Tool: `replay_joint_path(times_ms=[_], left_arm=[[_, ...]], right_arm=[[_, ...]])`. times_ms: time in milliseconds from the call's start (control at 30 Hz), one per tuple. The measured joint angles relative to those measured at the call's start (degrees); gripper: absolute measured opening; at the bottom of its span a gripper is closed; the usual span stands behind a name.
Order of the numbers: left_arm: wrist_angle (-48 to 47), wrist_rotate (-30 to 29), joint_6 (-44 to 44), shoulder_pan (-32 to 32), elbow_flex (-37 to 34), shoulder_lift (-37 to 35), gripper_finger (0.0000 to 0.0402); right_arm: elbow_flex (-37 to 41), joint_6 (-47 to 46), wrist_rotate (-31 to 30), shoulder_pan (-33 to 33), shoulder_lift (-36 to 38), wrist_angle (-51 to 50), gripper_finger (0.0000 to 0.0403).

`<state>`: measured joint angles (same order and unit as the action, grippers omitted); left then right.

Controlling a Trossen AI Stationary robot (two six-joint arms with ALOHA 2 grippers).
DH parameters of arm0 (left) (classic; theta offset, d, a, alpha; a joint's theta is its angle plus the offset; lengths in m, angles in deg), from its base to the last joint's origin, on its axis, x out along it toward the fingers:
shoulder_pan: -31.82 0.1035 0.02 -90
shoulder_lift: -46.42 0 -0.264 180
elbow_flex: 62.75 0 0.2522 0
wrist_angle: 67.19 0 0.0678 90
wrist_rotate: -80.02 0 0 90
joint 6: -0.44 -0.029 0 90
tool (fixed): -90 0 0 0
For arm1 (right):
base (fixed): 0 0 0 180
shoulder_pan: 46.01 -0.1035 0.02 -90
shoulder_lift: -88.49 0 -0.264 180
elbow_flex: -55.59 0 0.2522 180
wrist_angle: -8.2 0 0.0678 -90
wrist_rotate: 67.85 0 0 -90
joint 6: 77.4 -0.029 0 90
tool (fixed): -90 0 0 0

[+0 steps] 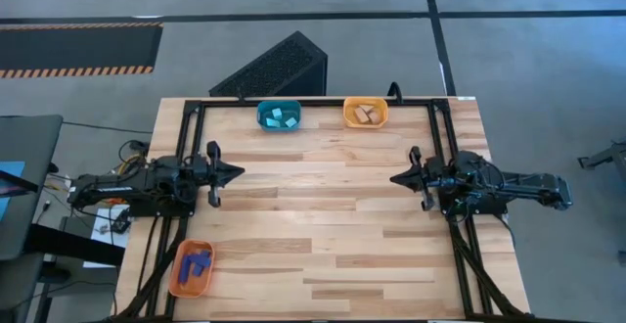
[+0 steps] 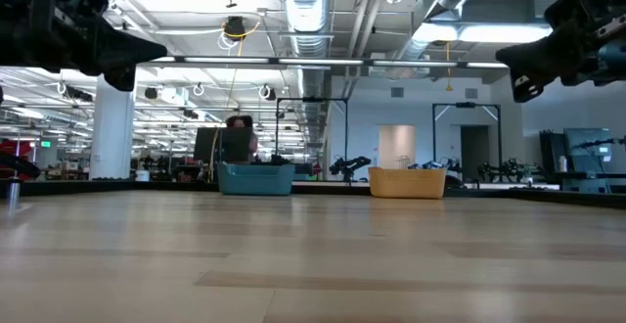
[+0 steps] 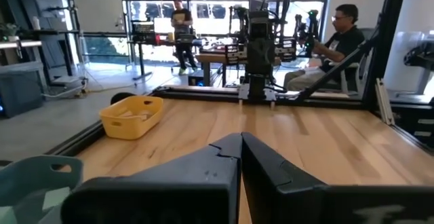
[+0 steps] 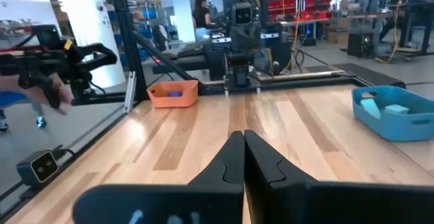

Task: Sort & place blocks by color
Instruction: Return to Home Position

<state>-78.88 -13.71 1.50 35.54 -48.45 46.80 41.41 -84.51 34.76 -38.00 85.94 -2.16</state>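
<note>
**Clerk:** Though finger-sized and light by the look, how best handled?

**Keeper:** Item 1, dark blue blocks (image 1: pixel 196 263): oblong, rigid, smooth-faced. Judged light, a little slippery, not fragile. Best pinched across the two long sides at mid-length. Item 2, cyan blocks (image 1: pixel 282 116): same judgement, stiff and light. Item 3, tan blocks (image 1: pixel 367 115): apparently wood, hard, likely less slippery than the others. Grip across flat opposite faces.

**Clerk:** Where stored?

**Keeper:** Dark blue lot: inside the orange tray (image 1: pixel 176 282), lower left of the high view. Cyan lot: inside the teal tray (image 1: pixel 262 119), upper middle. Tan lot: inside the yellow tray (image 1: pixel 348 115), just right of the teal one. Every block seen lies in a tray on the table (image 1: pixel 323 225).

**Clerk:** And relative to the fingers?

**Keeper:** Left gripper (image 1: pixel 235 173): middle left of the high view, tips pressed together, holding nothing. Well apart from every lot, with the dark blue below it in the frame and the cyan above and to the right. Right gripper (image 1: pixel 396 178): middle right, likewise pinched closed and empty, with the tan lot above and to the left, well apart. Both hang clear of the board in the low view, touching no block. Would need opening before any further pick.
</note>
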Motion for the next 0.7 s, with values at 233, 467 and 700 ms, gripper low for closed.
replay_joint_path(times_ms=[233,467,700], left_arm=[[0.1,0.0,1.6,0.0,-0.1,0.0,0.0000],[0.1,0.0,1.6,0.0,-0.1,0.0,0.0000],[0.1,0.0,2.6,0.0,-0.1,0.0,0.0000]], right_arm=[[0.0,0.1,-0.4,0.0,-2.3,-0.3,0.0023],[0.1,0.0,-0.4,0.0,-2.4,-0.4,0.0026],[0.1,0.0,-0.4,0.0,-2.4,-0.4,0.0022]])
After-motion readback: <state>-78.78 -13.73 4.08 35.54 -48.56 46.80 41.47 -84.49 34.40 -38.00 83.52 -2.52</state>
